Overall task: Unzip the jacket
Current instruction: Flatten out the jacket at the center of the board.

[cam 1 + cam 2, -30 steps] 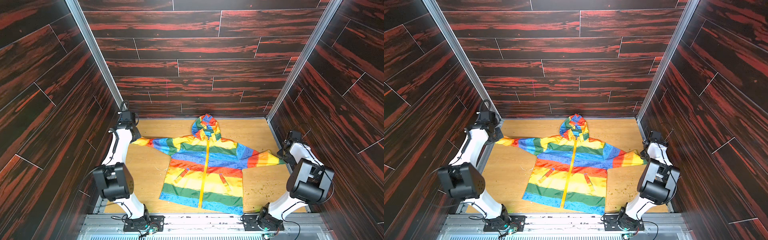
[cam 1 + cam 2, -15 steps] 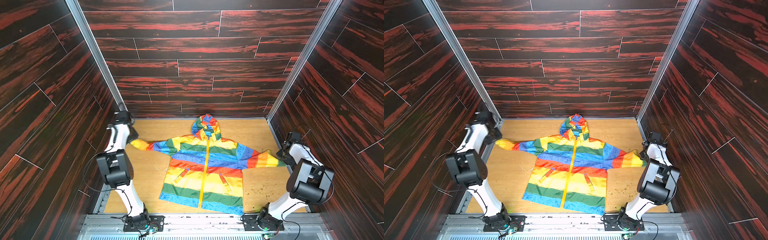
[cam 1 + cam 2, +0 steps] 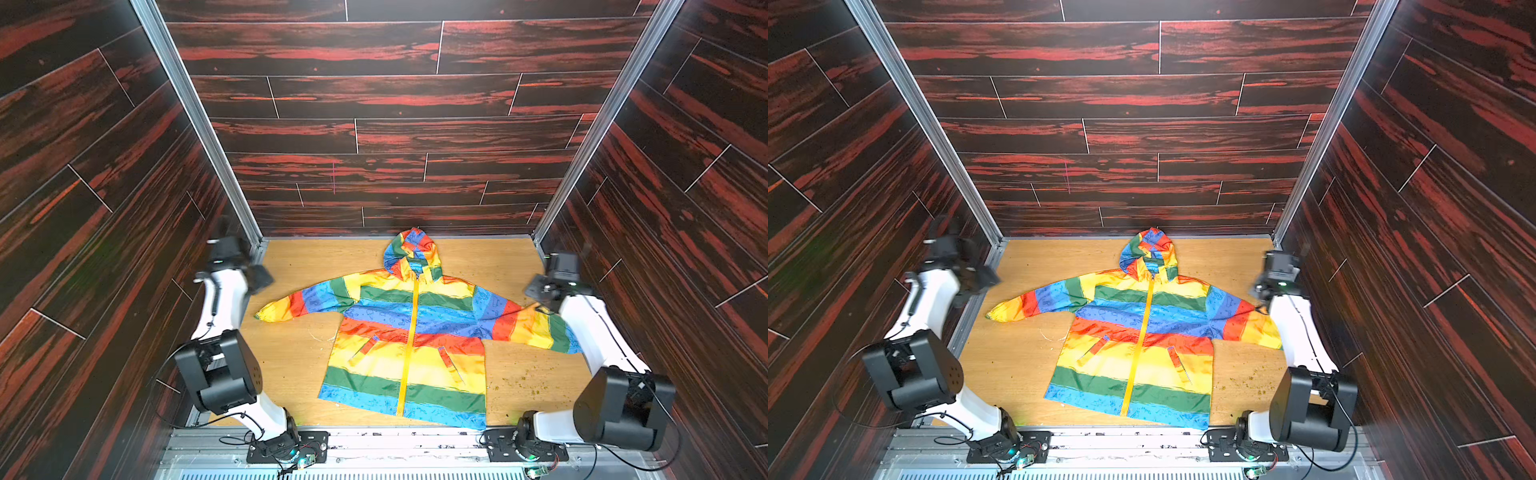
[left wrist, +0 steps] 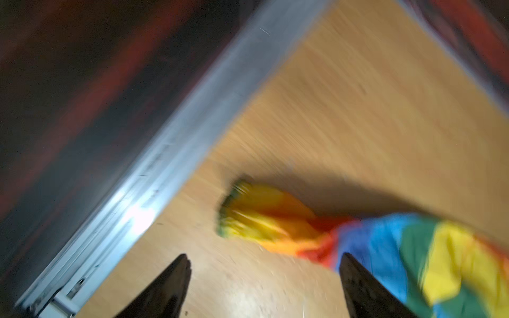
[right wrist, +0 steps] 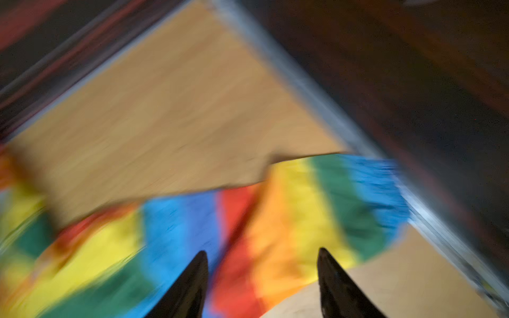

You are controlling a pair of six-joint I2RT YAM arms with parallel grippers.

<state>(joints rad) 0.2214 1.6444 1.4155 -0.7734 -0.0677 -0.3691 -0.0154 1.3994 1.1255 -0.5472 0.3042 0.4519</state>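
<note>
The jacket (image 3: 395, 332) lies flat and front up at the centre of the table (image 3: 311, 257). Its hood (image 3: 411, 253) points toward the back wall (image 3: 374, 166), and the sleeves are spread to both sides. The zipper (image 3: 409, 345) is closed. The left gripper (image 4: 264, 257) is wide apart and empty, near one cuff (image 4: 234, 209). The right gripper (image 5: 262, 252) is spread and empty, over the other sleeve (image 5: 303, 214).

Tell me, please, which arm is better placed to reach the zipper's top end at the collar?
Probably the right. Both are open and empty, but the right gripper hangs over a sleeve of the jacket, nearer the top of the zipper than the left gripper, out by the other cuff.
</note>
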